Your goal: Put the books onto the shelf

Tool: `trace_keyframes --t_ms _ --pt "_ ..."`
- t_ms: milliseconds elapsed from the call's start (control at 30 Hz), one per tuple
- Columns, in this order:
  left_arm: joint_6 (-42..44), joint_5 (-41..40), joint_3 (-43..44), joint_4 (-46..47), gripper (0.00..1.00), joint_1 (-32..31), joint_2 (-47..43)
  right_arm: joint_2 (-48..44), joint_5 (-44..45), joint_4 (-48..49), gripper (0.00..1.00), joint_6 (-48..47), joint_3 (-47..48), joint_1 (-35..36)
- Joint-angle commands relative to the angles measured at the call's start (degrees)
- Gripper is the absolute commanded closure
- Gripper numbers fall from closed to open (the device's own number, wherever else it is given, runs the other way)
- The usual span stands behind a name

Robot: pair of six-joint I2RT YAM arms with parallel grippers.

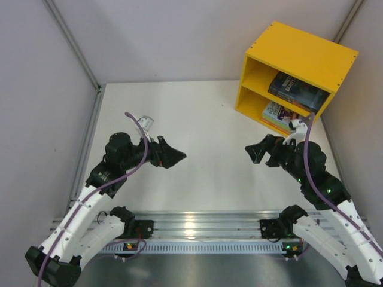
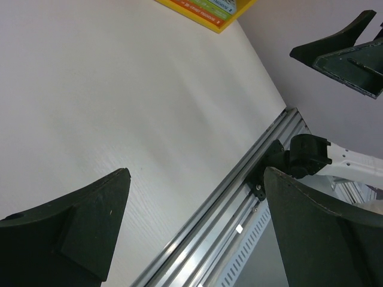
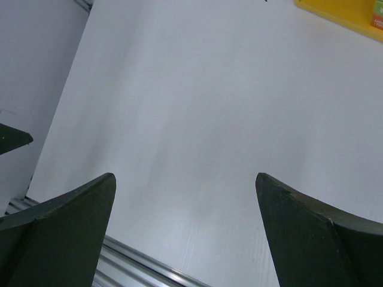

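Rising from the aluminium rail [image 1: 197,224] at the near edge, the two arms bend inward so the left claw [image 1: 175,157] and the right claw [image 1: 254,150] face each other above the white bench [image 1: 197,113]. Both claws have their jaws spread wide with nothing between them, and the wrist views cut every finger off at the frame edge. Beyond, in the far right corner, the yellow shelf [image 1: 299,57] stands angled. A dark book [image 1: 297,89] lies flat in its upper compartment. A flat stack of books [image 1: 276,112] lies in the lower compartment, its right end hidden behind the right wrist. The number of books in the stack cannot be made out.
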Motion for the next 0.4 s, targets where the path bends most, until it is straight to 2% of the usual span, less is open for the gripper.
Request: trace_keyframes --t_ms 0,367 --pt "-0.40 3.08 0.15 4.76 0.01 -0.21 0.20 -1.44 0.50 1.86 0.00 1.71 0.85 0.45" --pt "1.18 3.53 2.35 4.14 0.01 -0.21 2.83 -4.78 -0.12 2.83 0.00 4.09 -0.73 0.45"
